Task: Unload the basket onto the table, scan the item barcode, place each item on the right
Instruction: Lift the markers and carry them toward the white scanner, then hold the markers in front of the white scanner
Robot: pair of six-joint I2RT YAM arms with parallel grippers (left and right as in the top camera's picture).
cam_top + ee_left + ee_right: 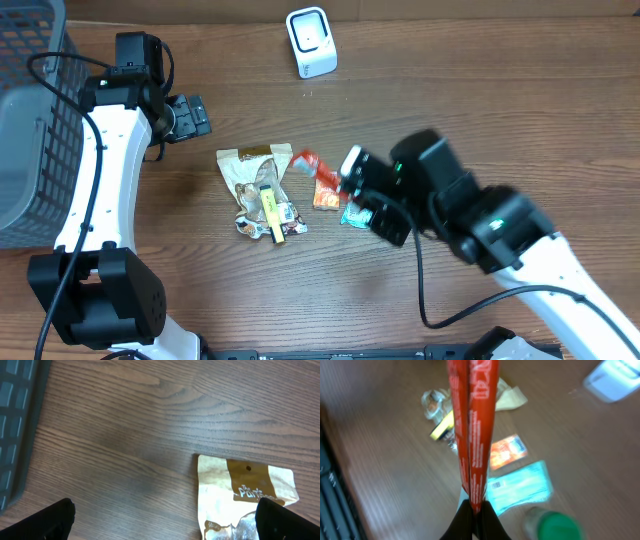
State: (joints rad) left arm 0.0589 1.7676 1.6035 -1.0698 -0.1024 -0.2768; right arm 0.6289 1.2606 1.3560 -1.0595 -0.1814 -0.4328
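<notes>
The right gripper [476, 510] is clamped shut on the thin red packet [472, 425], holding it edge-on above the table [480, 110], over the orange packet [507, 451] and teal packet [520, 487] lying flat below. The white barcode scanner [311, 42] stands well apart at the far edge of the table. On the other side, the left gripper [188, 116] hangs with its jaws spread wide and nothing between them, between the grey basket [35, 120] and the tan snack bag [245, 495].
</notes>
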